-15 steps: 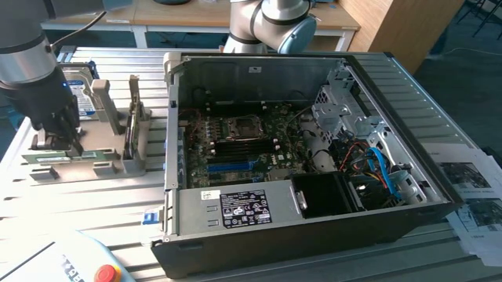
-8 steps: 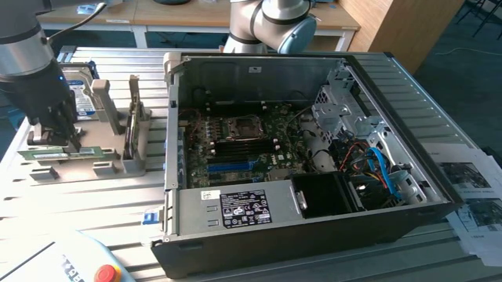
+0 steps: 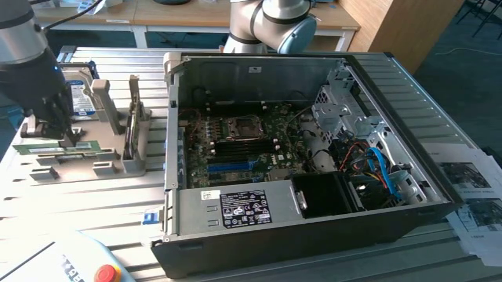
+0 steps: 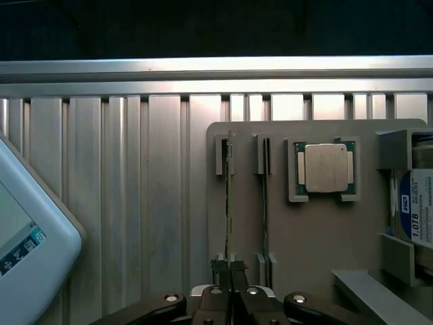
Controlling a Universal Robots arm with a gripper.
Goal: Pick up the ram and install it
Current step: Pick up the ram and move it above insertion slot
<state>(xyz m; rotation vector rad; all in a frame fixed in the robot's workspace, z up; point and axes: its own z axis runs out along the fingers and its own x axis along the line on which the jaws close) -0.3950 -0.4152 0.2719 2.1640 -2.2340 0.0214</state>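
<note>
Step in hand: the pick. The robot's black two-fingered gripper [image 4: 230,265] is down at the flat grey fixture plate [image 4: 304,237], which lies on the ribbed aluminium table [image 4: 101,203] at the exterior view's left, beside the open black computer case [image 3: 314,247].

- Fingers pressed together on the upper edge of the ram [image 4: 228,196], a thin green circuit-board stick seen edge-on in the wrist view. The grip sits near the middle of the stick, somewhat off to one side.
- The ram is held upright, long edge down, both ends clear above the plate's grey end brackets. It appears already lifted.
- A second thin green stick [image 4: 265,203] stands parallel, just beside it. A square silver-lidded processor chip [image 4: 325,168] sits in its own frame further along, and a silver hard drive with a blue-white label [image 4: 414,213] stands at the plate's far side.
- A white teach pendant with a screen [image 4: 27,237] lies on the table, apart from the plate.

Judgement on doing it well:
- Keep drawing straight up, clear of the bracket slots; any tilt could still catch the stick's ends.
- An off-centre grip may let the longer end droop or swing, so a slow, level lift looks safer.
- Keep the pinch on bare board edge, firm but not crushing the chips.
- The neighbouring stick is close, so sideways drift risks a knock.
</note>
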